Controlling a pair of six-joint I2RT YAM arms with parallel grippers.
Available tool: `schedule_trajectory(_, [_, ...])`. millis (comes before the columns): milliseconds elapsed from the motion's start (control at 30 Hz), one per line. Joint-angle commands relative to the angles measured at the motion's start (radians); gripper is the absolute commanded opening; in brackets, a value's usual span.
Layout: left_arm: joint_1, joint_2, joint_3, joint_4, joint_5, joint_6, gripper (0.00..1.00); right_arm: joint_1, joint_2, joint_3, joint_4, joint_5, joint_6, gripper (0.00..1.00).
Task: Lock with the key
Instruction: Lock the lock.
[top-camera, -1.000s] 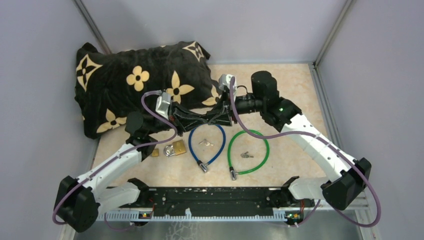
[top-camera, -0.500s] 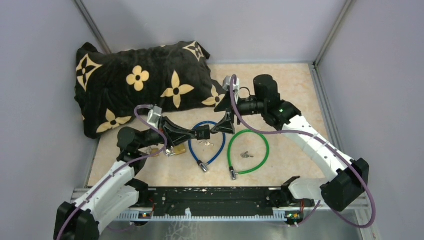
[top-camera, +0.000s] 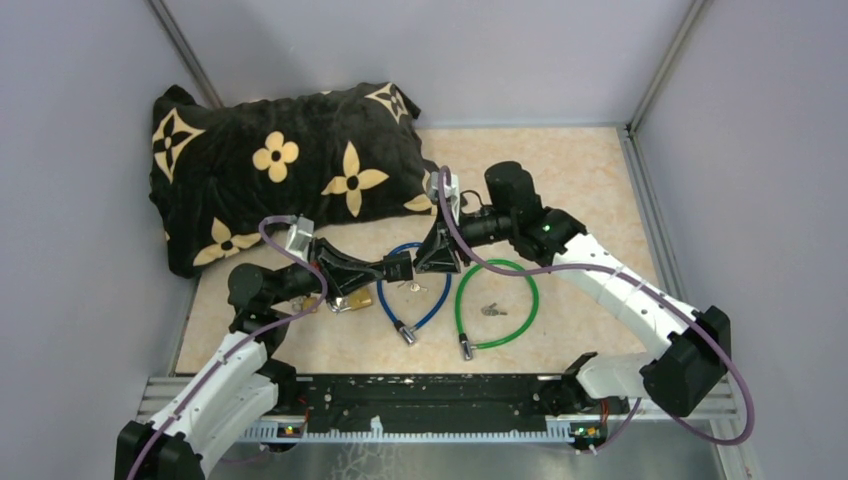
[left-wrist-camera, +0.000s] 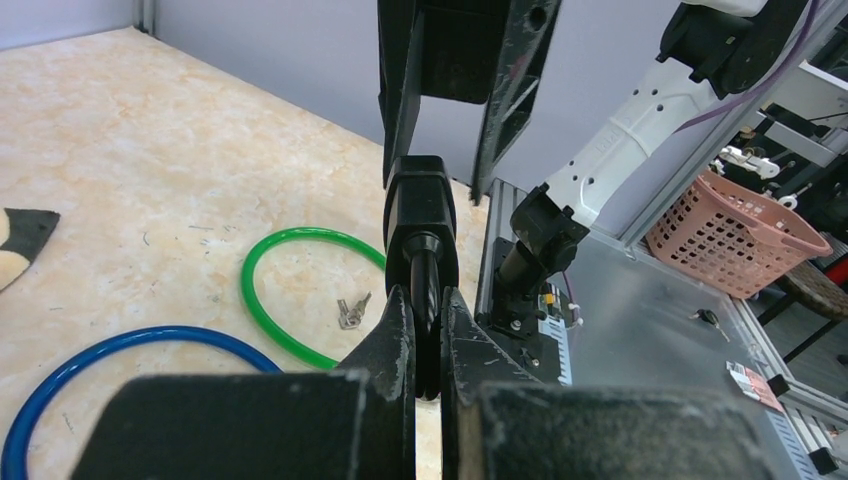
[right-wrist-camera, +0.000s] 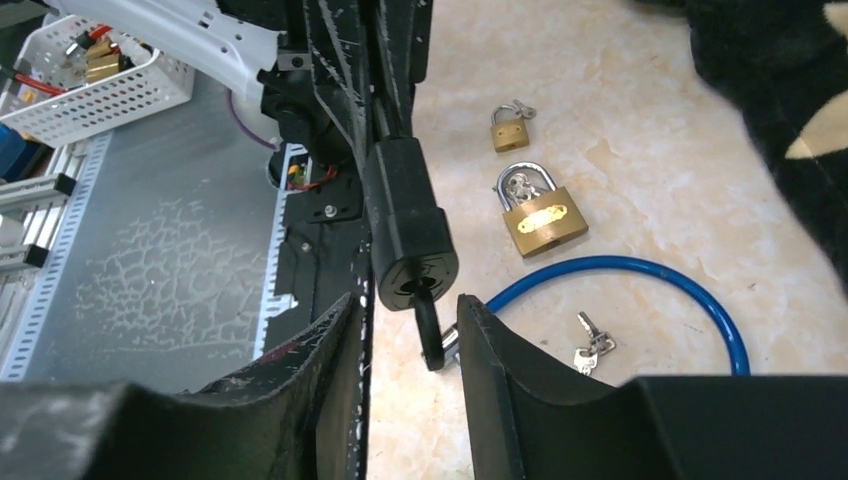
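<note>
left gripper (left-wrist-camera: 427, 302) clamps a black lock (right-wrist-camera: 405, 225) in mid-air over the blue cable (right-wrist-camera: 610, 262), mid-table. right gripper (right-wrist-camera: 412, 305) jaws stand narrowly apart around the key (right-wrist-camera: 429, 326); key blade hidden inside the lock.

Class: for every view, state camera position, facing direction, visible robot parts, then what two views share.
Top external: overhead behind the robot, facing the beige marbled table; left arm, right arm show.
Left wrist: on left arm, facing rightward; left fingers grip a black cylindrical lock.
Right wrist: on right arm, facing leftward; right fingers show.
Both wrist views share that lock.
</note>
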Motion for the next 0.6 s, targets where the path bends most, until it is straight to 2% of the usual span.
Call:
schedule_trajectory(0, [0.007, -0.018, 0.011, 0.075, -0.008, -0.02, 0.0, 0.001, 0.031, 0.026, 0.012, 0.013, -0.019, 0.33])
schedule_trajectory(67, [0.009, -0.014, 0.013, 0.076, -0.008, -0.021, 0.0, 0.005, 0.038, 0.026, 0.013, 0.016, -0.019, 0.23])
schedule_trajectory(133, [0.009, -0.01, 0.015, 0.077, -0.007, -0.022, 0.0, 0.008, 0.045, 0.025, 0.014, 0.021, -0.019, 0.03])
schedule_trajectory(167, [0.009, -0.01, 0.015, 0.077, -0.008, -0.023, 0.0, 0.009, 0.046, 0.024, 0.014, 0.022, -0.019, 0.0])
schedule_trajectory(333, [0.034, -0.013, 0.016, 0.05, -0.003, -0.046, 0.0, -0.033, 0.004, -0.006, -0.031, 0.071, -0.052, 0.0])
schedule_trajectory(567, [0.115, -0.026, -0.004, -0.048, 0.009, -0.04, 0.0, -0.446, -0.215, -0.215, 0.146, 0.138, 0.164, 0.0])
